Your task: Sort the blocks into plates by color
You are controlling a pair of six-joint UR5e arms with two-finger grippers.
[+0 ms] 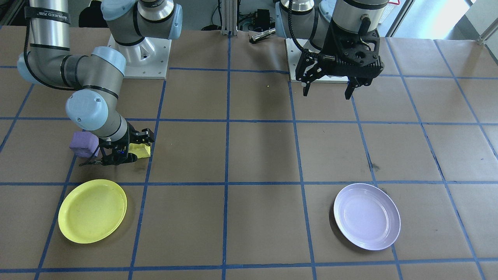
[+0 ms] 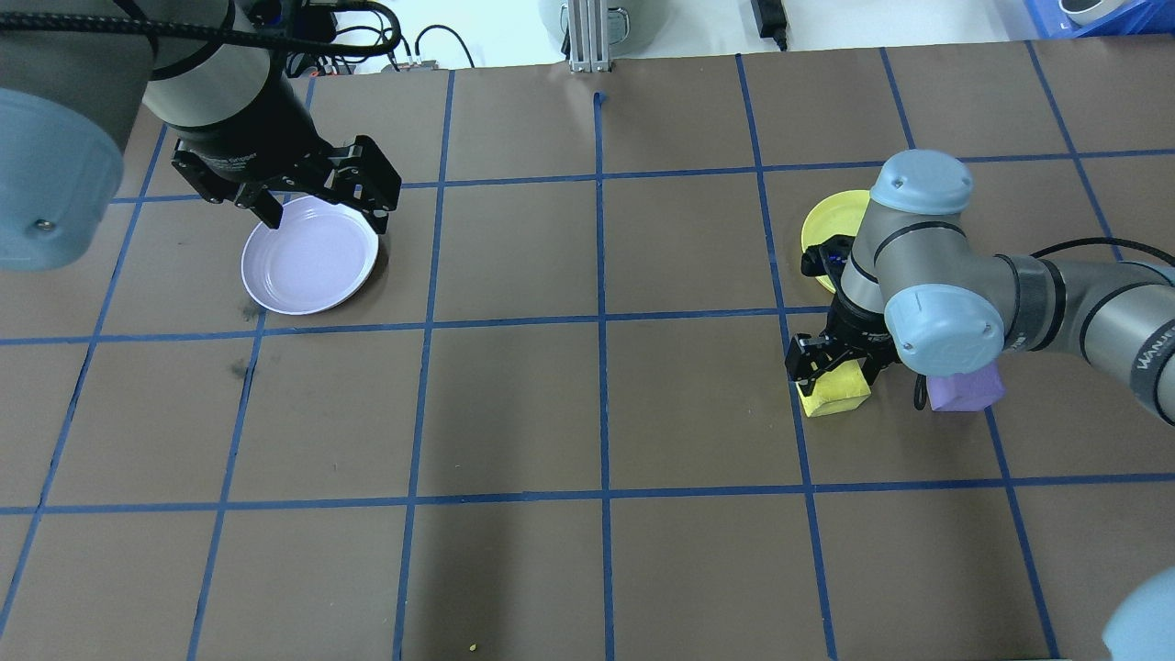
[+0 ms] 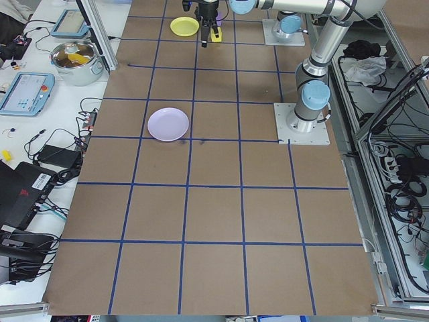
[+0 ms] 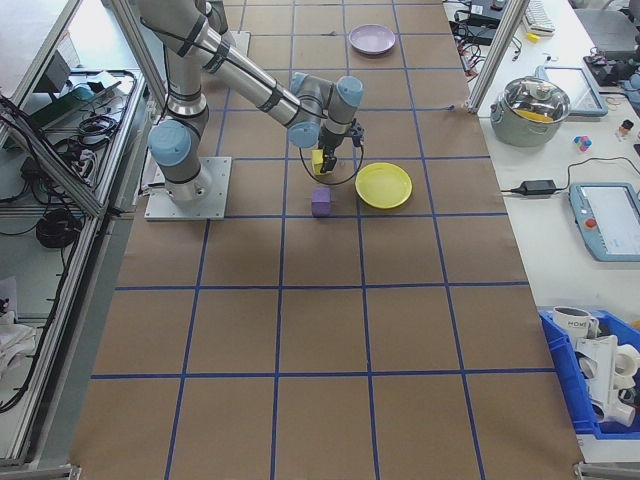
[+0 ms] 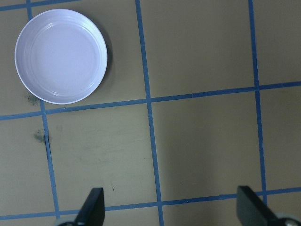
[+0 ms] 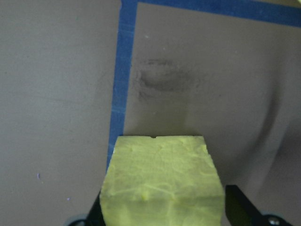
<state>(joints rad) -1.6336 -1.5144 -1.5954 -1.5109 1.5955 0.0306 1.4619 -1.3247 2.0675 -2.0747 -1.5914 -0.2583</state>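
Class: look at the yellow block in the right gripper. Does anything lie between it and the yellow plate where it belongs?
Nothing visible does. The right gripper holds the yellow block; bare table separates it from the yellow plate. The purple block sits off to the side.

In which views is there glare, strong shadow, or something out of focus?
Exterior front-facing: window glare at top right, soft shadow beside the lavender plate. Right wrist-mounted: yellow block fills the bottom, slightly soft. Left wrist-mounted: the left hand's fingertips blurred at the bottom edge.
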